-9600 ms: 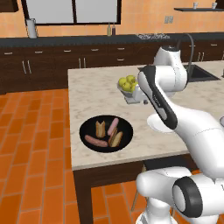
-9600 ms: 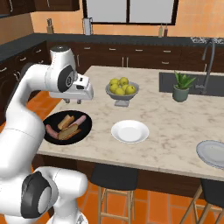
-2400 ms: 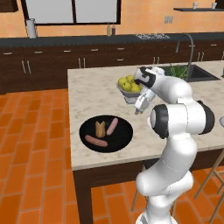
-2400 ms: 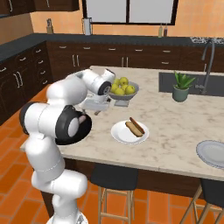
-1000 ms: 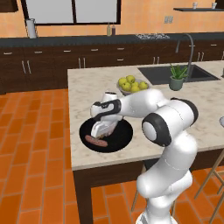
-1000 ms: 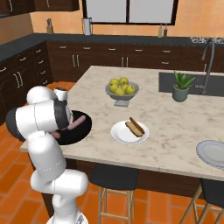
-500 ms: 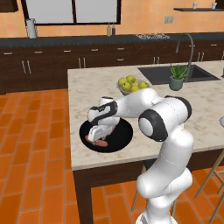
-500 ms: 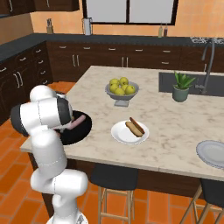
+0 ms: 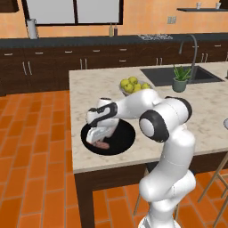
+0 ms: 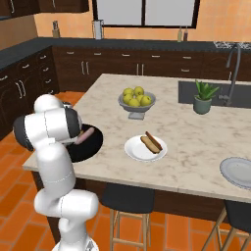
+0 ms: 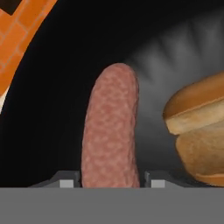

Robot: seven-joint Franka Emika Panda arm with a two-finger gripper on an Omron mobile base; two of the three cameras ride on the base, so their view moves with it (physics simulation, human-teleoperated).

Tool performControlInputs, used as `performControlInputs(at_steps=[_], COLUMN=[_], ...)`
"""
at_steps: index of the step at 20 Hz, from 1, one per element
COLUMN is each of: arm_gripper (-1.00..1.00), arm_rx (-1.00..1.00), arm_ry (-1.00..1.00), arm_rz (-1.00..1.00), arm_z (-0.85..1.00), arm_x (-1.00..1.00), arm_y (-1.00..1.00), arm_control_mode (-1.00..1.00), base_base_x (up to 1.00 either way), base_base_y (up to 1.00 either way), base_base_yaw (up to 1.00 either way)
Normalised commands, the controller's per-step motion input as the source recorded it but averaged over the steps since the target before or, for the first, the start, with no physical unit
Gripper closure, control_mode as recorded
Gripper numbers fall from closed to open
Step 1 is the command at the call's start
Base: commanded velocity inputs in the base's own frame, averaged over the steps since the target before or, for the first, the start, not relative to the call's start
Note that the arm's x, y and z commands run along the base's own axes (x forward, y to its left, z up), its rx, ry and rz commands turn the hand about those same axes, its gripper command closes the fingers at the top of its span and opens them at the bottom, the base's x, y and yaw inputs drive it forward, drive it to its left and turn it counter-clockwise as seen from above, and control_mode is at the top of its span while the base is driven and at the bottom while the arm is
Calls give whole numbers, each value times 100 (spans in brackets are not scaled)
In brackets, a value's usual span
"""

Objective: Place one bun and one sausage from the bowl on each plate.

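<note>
The black bowl [image 9: 127, 133] [image 10: 94, 143] sits at the counter's near left corner. My gripper [image 9: 97, 141] [image 11: 111, 183] is down inside it, its fingers pressed against both sides of a pink sausage [image 11: 111, 131] [image 9: 103, 145] [image 10: 86, 135]. A tan bun [image 11: 199, 131] lies in the bowl just right of the sausage in the hand view. The white plate [image 10: 133, 151] stands right of the bowl and carries a bun alone. The pale grey plate [image 10: 240, 172] lies bare at the counter's far right.
A grey footed bowl of yellow-green fruit [image 9: 133, 85] [image 10: 136, 100] stands behind the plates. A potted plant [image 10: 203, 98] sits by the sink [image 9: 187, 73]. Dark stools [image 10: 125, 196] stand under the counter's front edge; orange tile floor lies to the left.
The jaws have come together around the sausage in the bowl; half a second ago they stood wide. The arm has shifted slightly left in the bowl.
</note>
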Motion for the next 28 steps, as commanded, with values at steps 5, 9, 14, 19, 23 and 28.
performControlInputs(at_steps=[5, 9, 14, 19, 23, 28], arm_gripper=[100, 100, 100, 100, 100, 100], arm_rx=[-4, -19, -14, -3, 0, 2], arm_ry=[0, 0, -7, -7, -14, -17], arm_rz=[-11, -27, -30, -8, -1, 0], arm_z=[52, 68, 42, 7, 3, -2], arm_x=[-23, -14, 26, 77, 44, 1], arm_y=[-11, -47, -98, -100, -100, -100], arm_control_mode=[-100, -100, -100, -100, -100, -100], base_base_x=[0, 0, 0, 0, 0, 0], base_base_y=[0, 0, 0, 0, 0, 0], base_base_yaw=[0, 0, 0, 0, 0, 0])
